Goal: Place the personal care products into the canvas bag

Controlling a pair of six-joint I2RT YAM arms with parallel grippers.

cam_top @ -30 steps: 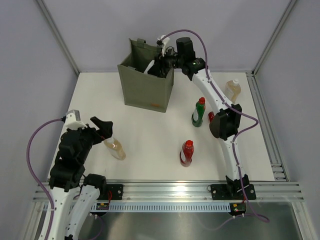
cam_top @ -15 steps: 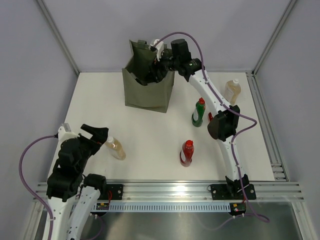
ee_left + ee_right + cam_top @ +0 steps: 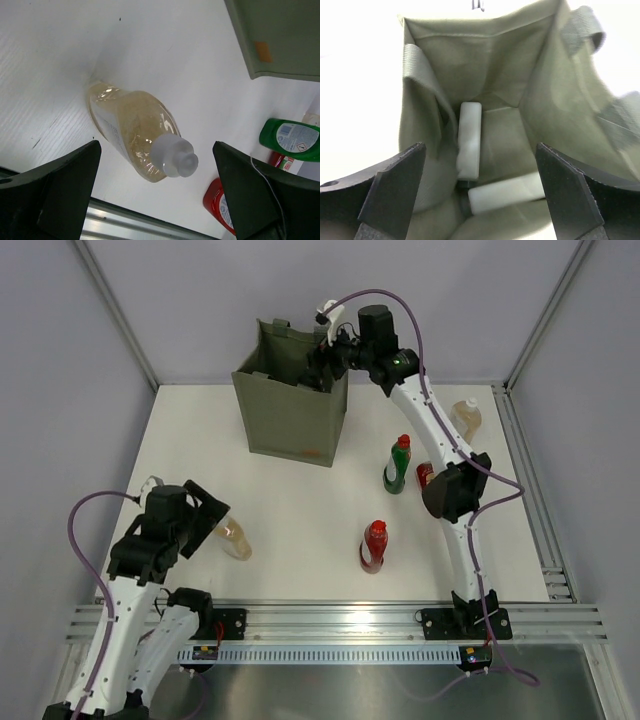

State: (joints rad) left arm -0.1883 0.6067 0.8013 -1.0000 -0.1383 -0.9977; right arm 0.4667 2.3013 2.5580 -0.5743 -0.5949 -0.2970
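Right gripper (image 3: 322, 365) hangs over the mouth of the bag (image 3: 290, 405), up at 12 o'clock on the table (image 3: 300, 510). Its fingers are spread wide with nothing between them. The wrist view looks straight down inside. One white bottle (image 3: 469, 140) lies flat against the inner fold, and a second white bottle (image 3: 505, 192) lies flat across the bottom just beside it. The bag is upright, orange label low on its near face.

At 8 o'clock, the left gripper (image 3: 205, 508) is above the amber bottle (image 3: 232, 537), with both fingers parted wide and clear of it. From that wrist the bottle sits between the two fingers, pale cap nearest the lens, no contact.

The other bottles are out on the table. The red bottle (image 3: 374, 545) stands alone at 5 o'clock. The green bottle (image 3: 397, 465), red cap on top, is at 2 o'clock beside the right arm. A second red bottle (image 3: 424, 473) at 3 o'clock peeks out, mostly hidden by that arm's elbow. A second amber bottle (image 3: 465, 418) is in the far corner at 2 o'clock, well apart from the bag.
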